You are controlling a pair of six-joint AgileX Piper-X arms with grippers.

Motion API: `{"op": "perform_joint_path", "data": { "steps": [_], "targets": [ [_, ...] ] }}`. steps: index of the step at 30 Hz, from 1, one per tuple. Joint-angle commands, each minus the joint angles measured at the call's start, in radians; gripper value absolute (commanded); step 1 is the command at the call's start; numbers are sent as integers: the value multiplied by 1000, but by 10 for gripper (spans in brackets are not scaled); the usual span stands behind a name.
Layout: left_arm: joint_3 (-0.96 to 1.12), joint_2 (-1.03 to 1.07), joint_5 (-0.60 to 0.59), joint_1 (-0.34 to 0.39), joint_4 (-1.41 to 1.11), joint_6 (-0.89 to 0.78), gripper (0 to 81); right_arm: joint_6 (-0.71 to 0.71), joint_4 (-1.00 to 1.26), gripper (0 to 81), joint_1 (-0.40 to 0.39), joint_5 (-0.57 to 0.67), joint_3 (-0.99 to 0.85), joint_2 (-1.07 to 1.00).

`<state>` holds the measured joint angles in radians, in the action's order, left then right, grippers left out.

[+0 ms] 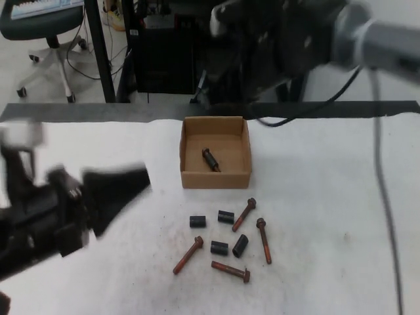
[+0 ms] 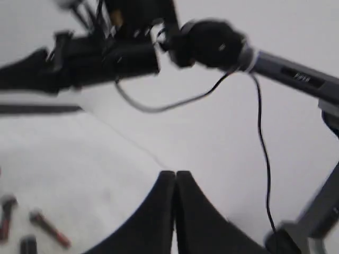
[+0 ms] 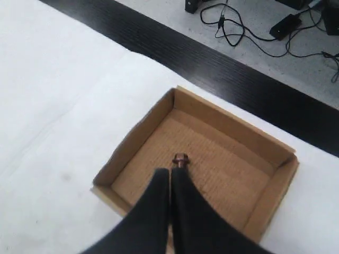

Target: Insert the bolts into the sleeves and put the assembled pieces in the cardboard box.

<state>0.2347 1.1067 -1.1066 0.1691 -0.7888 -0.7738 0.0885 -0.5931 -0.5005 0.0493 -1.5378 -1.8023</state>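
Observation:
The cardboard box [image 1: 216, 172] stands mid-bench, and one bolt inside its sleeve [image 1: 210, 159] lies in it. In front of the box are several loose rusty bolts [image 1: 243, 214] and several black sleeves [image 1: 226, 216]. My left gripper [image 1: 138, 180] hangs over the bench to the left of them; in the left wrist view the left gripper [image 2: 175, 177] is shut and holds nothing. My right gripper [image 3: 170, 173] is high above the box [image 3: 143, 132], shut and holding nothing. Beyond its tips shows the bolt head [image 3: 180, 158] of the piece in the box.
White cloth [image 1: 328, 216] covers the bench, with a dark strip [image 1: 79, 111] along its far edge. The right arm [image 1: 374, 33] and its cable [image 1: 384, 197] cross the right side. A chair and cables are on the floor behind.

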Motion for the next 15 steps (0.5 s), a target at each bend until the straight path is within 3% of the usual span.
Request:
{"op": "perform_joint_path", "data": {
  "steps": [1, 4, 8, 12, 15],
  "targets": [
    [30, -7, -146, 16, 203, 6, 3, 71, -85, 8, 1, -49, 38, 95],
    [67, -7, -82, 54, 357, 138, 3, 64, -94, 8, 20, -43, 132, 205],
    [141, -5, 288, 109, 480, 223, 3, -48, -156, 8, 48, 23, 267, 372],
    [262, 2, 709, 164, 859, 627, 3, -97, -167, 8, 57, 89, 422, 576],
    [367, 42, 830, 212, 1099, 916, 3, -97, -185, 8, 57, 89, 528, 715]
  ]
}}
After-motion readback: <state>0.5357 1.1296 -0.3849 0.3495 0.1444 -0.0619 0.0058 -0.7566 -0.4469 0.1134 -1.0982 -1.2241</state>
